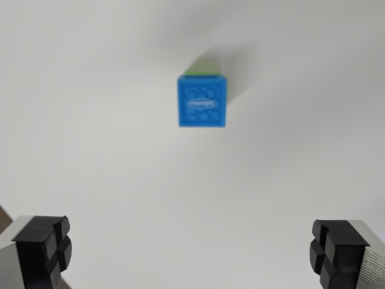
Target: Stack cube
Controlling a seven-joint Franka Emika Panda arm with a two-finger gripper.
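I see the gripper [192, 253] spread wide and empty above the table [90, 150]; blue cube [203, 101] sits on green cube [203, 71], unobstructed.

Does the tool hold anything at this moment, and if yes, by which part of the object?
Nothing is held. The tool is open, its fingers wide apart with only bare table between them. The blue cube sits apart, on a green block.

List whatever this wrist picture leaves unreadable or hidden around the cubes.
- Print on the blue cube: blurred, unreadable.
- Green cube: only a sliver shows in the wrist view; the blue cube covers the rest.
- Gripper: fingers cut off by the bottom edge.
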